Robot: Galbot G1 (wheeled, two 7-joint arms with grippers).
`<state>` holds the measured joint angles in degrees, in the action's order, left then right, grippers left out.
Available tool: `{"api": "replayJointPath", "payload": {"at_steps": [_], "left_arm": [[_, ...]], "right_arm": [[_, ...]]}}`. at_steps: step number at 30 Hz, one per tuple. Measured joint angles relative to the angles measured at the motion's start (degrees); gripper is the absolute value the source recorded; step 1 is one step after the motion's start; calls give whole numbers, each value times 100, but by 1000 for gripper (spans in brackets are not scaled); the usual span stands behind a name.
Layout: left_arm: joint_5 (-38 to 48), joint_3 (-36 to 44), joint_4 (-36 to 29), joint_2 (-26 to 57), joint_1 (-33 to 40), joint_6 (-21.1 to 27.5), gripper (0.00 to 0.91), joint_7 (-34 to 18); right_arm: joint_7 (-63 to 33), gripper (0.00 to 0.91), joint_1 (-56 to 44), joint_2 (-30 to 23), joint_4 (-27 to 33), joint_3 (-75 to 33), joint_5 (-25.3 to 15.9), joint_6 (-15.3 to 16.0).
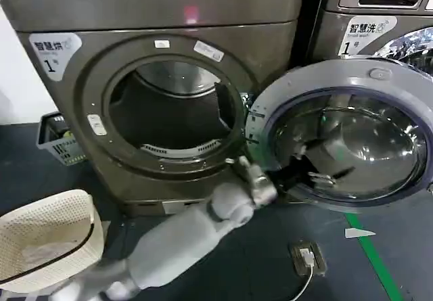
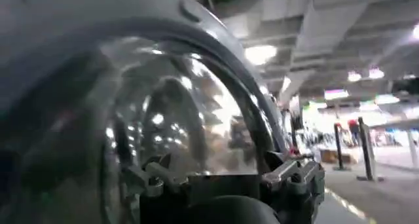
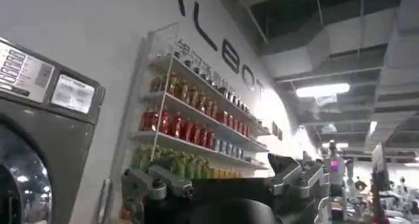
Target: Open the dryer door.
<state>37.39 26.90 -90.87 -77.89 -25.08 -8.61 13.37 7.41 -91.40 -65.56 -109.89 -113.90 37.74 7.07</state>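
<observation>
Dryer door [image 1: 379, 78] hangs swung open at right of frame. My left claw [image 1: 323, 169] sits spread wide against its domed glass, gripping nothing. Glass slick, rigid, heavy on hinge; grab grey rim instead.

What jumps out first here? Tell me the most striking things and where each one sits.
The large round dryer door with grey plastic inner face and domed glass stands swung wide open at the right of the bronze-grey dryer, baring the dark round drum opening. The left gripper reaches from the grey left arm against the door's glass. A white woven basket sits on the floor at lower left.
</observation>
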Motion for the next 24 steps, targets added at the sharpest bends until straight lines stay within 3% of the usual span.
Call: {"api": "replayJointPath", "payload": {"at_steps": [9,14,17,24], "left_arm": [[223,-414,-777,820,-391,-992,907,155],[-170,-811,-1153,1612,-676,-1032,907,138],[-332,-1098,-1323,2128,-883,-813,907,154],[169,-1796,-1426,3540,-1364,-675,907,713]], "right_arm": [[32,907,125,115,4,64,-18,-59],[112,907,214,186,-70,95,-243,-55],[156,907,248,186,-162,98,-474,-80],[111,907,379,101,-202,163,-740,-104]]}}
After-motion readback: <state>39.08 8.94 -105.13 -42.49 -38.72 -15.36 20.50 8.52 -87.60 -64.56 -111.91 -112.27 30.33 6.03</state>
